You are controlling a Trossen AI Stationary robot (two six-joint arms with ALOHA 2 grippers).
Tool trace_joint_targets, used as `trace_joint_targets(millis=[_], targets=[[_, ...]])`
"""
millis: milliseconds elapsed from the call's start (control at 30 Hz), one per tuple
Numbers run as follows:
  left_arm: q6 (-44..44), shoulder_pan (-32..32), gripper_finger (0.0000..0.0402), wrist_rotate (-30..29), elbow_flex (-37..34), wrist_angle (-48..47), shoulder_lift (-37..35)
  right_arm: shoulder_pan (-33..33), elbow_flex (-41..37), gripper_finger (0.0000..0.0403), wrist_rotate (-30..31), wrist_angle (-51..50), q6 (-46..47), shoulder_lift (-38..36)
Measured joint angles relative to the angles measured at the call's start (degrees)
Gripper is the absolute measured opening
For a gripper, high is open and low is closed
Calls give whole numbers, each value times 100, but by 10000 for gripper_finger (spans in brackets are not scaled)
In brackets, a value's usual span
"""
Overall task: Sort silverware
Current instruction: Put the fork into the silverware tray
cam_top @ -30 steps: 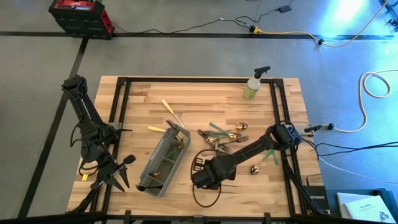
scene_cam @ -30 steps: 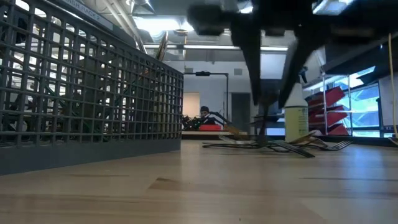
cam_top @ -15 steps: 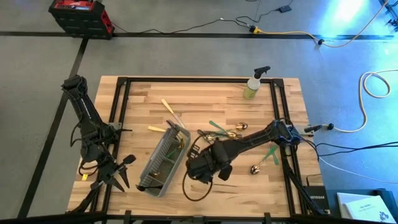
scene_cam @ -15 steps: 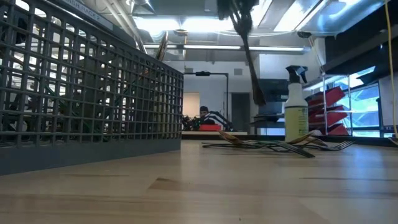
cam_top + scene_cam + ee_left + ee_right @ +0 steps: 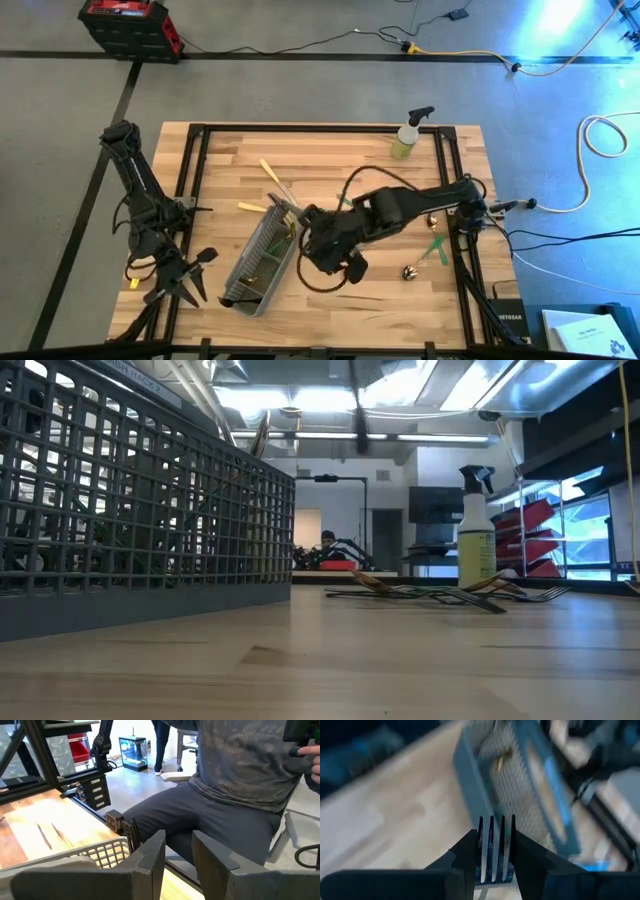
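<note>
Fork in the right hand (image 5: 492,852), carried over toward the caddy (image 5: 262,262)

The right hand is clenched on a fork (image 5: 495,851), tines poking out between its fingers; more silverware (image 5: 372,212) lies on the tabletop (image 5: 330,150). Light, stiff, slick metal (likely to pivot), best pinched mid-handle. The left hand (image 5: 178,851) waits empty, slightly parted, at the tabletop's near-left corner.

The caddy (image 5: 262,258) lies on the table (image 5: 330,160), left of its middle; loose silverware (image 5: 268,188) lies just behind the caddy's far end; a spray bottle (image 5: 408,135) stands well behind and right of the caddy; the right gripper (image 5: 312,222), holding a fork (image 5: 495,851), is above the table just right of the caddy; the left gripper (image 5: 190,283) is at the front edge, left of the caddy; a spoon (image 5: 410,271) lies well right of the caddy.
</note>
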Motion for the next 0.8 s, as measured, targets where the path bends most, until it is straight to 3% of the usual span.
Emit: trace_joint_targets(millis=[200,300,633,800], targets=[[15,0,82,-33,0,27,-145,6,1,85,-1750,1841,95,30],[17,2,82,-62,0,148,-275,12,2,85,-2222,2373,83,51],[669,2,82,-357,199,195,-712,6,2,85,-2395,3380,-165,261],[789,2,82,-734,201,101,-786,11,-1,85,-2049,4009,490,728]])
